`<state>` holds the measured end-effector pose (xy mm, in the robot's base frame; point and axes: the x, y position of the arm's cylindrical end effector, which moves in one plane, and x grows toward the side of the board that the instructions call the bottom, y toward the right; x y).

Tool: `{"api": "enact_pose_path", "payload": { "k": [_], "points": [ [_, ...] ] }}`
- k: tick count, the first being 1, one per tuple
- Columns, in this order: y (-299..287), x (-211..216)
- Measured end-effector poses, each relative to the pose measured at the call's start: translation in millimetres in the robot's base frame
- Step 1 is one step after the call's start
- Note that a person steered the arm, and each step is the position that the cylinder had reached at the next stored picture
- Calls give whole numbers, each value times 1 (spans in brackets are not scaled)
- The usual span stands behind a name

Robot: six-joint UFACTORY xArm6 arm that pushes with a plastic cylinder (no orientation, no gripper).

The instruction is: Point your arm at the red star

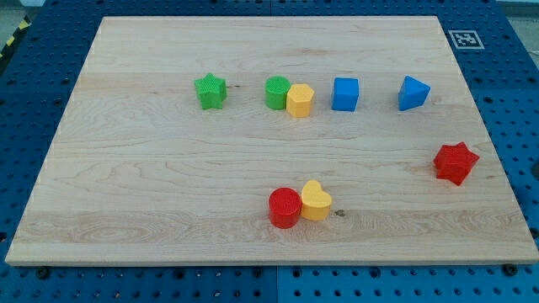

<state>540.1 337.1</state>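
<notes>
tip out of frame, red star alone near the view's right edge

nearest, at the view's bottom: red cylinder [285,208] touching yellow heart [317,200], paired just below board centre. further up and well to the right: red star [456,162], standing apart from everything, close to the right edge of the wooden board [126,210], so likely reachable with nothing to nudge aside. farthest, a loose row across the view's top: green star [210,91], green cylinder [276,93] touching yellow hexagon block [300,100], blue cube [344,94], blue triangular block [413,93]. no rod or tip visible anywhere, so position relative to blocks cannot be told; claw out of view, so whether anything is held cannot be told
</notes>
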Motion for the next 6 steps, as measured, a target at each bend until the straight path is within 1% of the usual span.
{"api": "enact_pose_path", "payload": {
  "k": [1,2,3,4,6],
  "points": [
    [-10,21],
    [-11,21],
    [-28,13],
    [-60,4],
    [-116,-34]
  ]
}}
